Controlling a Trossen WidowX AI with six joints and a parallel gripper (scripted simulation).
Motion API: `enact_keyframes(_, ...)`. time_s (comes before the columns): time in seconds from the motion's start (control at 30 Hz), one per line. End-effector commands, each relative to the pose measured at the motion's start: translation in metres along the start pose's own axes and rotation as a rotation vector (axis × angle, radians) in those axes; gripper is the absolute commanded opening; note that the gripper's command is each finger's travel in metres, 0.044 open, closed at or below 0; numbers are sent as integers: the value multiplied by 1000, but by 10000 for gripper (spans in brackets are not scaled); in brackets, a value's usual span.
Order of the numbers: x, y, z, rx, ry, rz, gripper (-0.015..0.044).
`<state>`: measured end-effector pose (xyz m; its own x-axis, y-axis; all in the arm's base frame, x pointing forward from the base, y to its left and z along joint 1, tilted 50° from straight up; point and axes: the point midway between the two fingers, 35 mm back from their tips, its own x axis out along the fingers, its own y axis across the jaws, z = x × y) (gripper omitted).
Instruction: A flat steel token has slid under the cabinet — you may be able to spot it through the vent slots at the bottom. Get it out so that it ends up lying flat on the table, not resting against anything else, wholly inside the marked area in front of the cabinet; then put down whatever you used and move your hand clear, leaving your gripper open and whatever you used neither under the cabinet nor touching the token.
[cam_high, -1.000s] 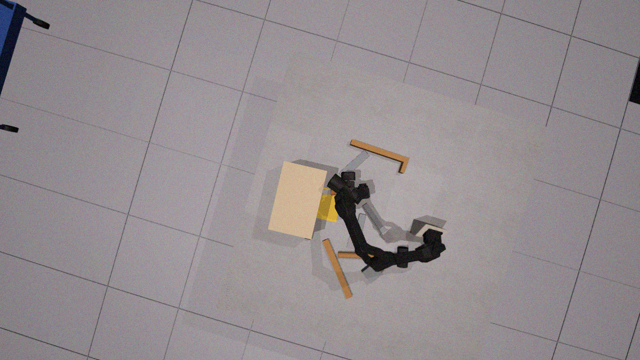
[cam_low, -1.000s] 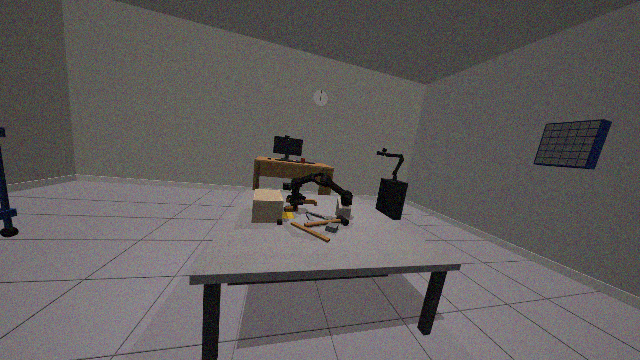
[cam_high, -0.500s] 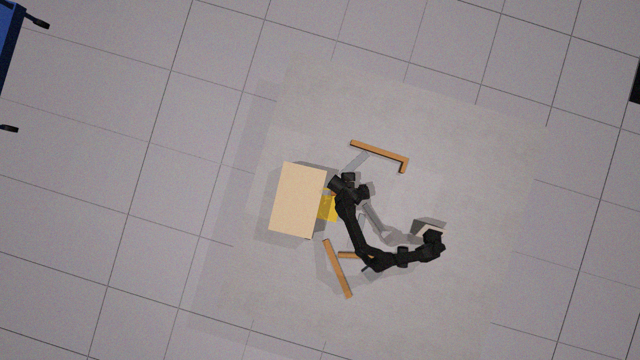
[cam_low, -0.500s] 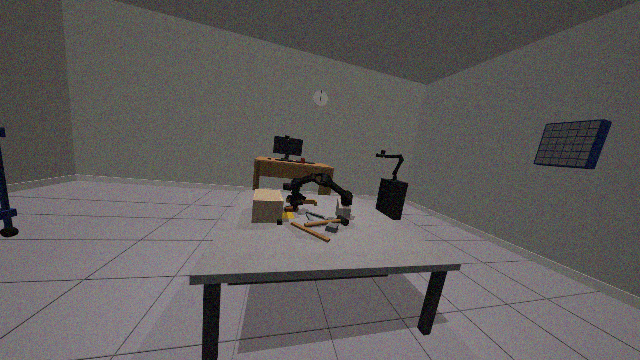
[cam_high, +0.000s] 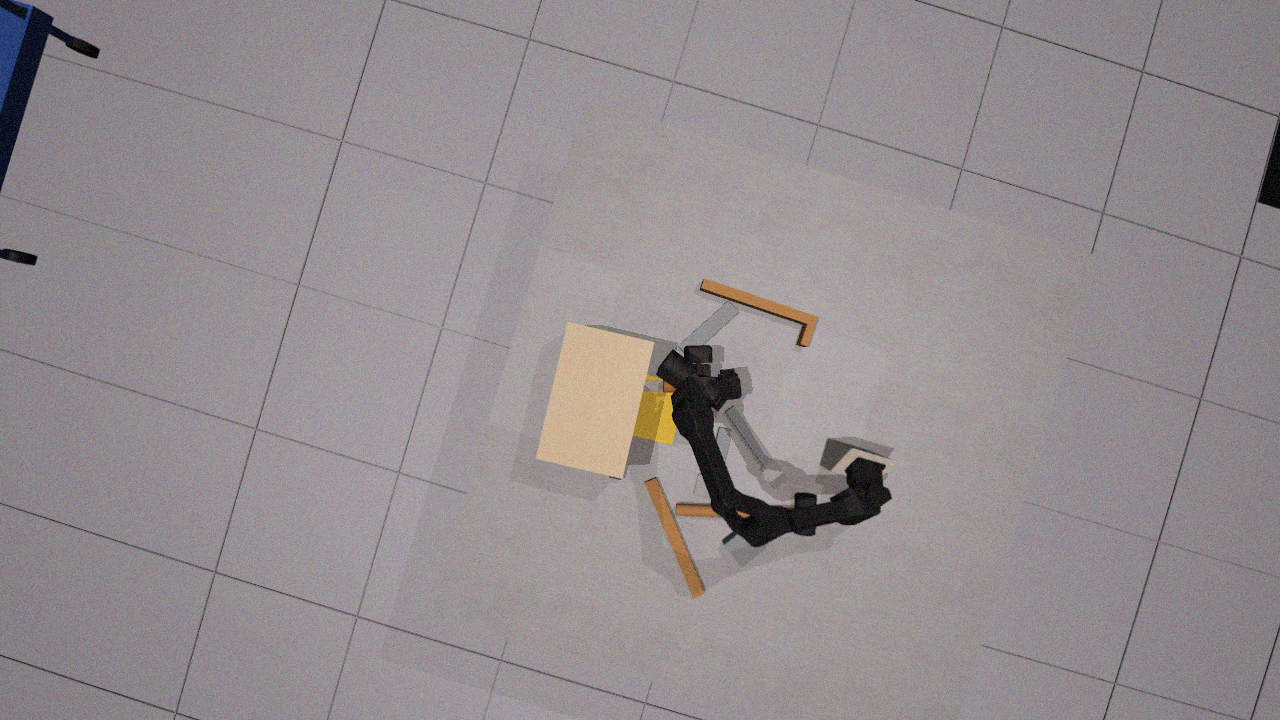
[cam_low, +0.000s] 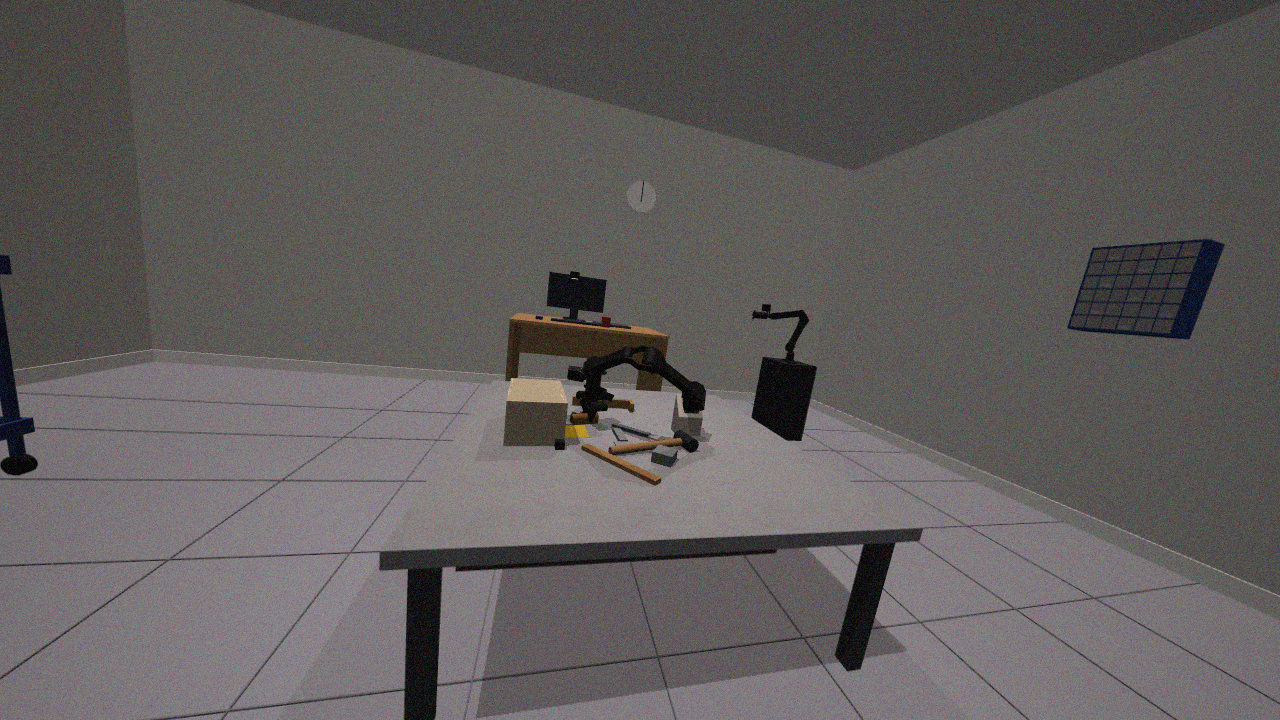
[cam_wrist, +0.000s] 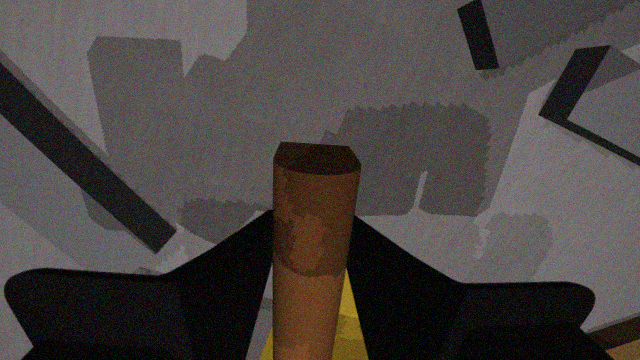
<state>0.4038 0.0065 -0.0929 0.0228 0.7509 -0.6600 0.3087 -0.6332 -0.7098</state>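
The beige cabinet (cam_high: 595, 400) (cam_low: 535, 413) stands at the left of the table. The yellow marked area (cam_high: 666, 433) (cam_low: 577, 431) (cam_wrist: 348, 307) lies in front of it, partly in shadow. My gripper (cam_low: 592, 411) (cam_wrist: 310, 220) is shut on a round wooden handle (cam_high: 668, 387) (cam_low: 581, 418) (cam_wrist: 312, 300), low beside the marked area. The handle's butt end faces away from the cabinet. The arm hides most of it from above, and I cannot make out its far end. A narrow grey patch cuts the yellow near the handle; I cannot tell what it is. I cannot make out the steel token.
A wooden stick (cam_high: 674, 537) (cam_low: 620, 463), a hammer (cam_high: 693, 509) (cam_low: 644, 445) and a grey block (cam_low: 664, 455) lie on the near side. An L-shaped wooden piece (cam_high: 760, 302) (cam_low: 617, 404) lies on the far side. A grey bar (cam_high: 709, 324) and a grey rod (cam_high: 748, 436) lie near the arm.
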Motion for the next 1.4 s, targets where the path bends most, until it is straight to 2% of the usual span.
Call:
enact_keyframes(0.0,1,-1,7,0,1,-9,0)
enact_keyframes(1.37,1,2,55,1,0,-9,0)
